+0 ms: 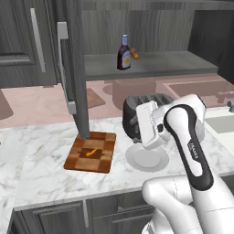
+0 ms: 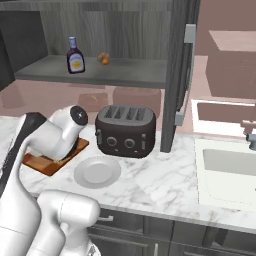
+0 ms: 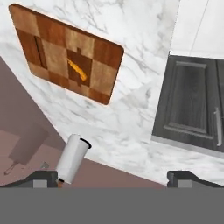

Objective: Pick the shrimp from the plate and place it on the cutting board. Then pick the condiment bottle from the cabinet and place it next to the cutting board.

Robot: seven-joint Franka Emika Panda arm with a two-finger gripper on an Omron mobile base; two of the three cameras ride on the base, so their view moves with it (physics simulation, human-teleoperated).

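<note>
Shrimp (image 1: 92, 152) sits near the middle of the cutting board (image 1: 103, 161), on a dark block; hand view has it there too (image 3: 76, 70), lying diagonal. Board lies flat on the marble counter (image 1: 41, 173), its far edge right at the foot of the open cabinet door (image 1: 75, 68). Plate (image 1: 147, 158) is bare, on the counter right of the board, in front of the dark toaster (image 2: 125, 131). Condiment bottle (image 1: 123, 53) stands upright on the cabinet shelf (image 1: 173, 61), with a small orange-brown object (image 1: 134, 53) just beside it on the right. Gripper (image 3: 117, 177) hangs above the counter looking down at the board, fingers spread wide with nothing between them; fingertips (image 3: 183, 177) at the bottom of the hand view. Silver bar handle (image 1: 62, 68) runs down the door edge
</note>
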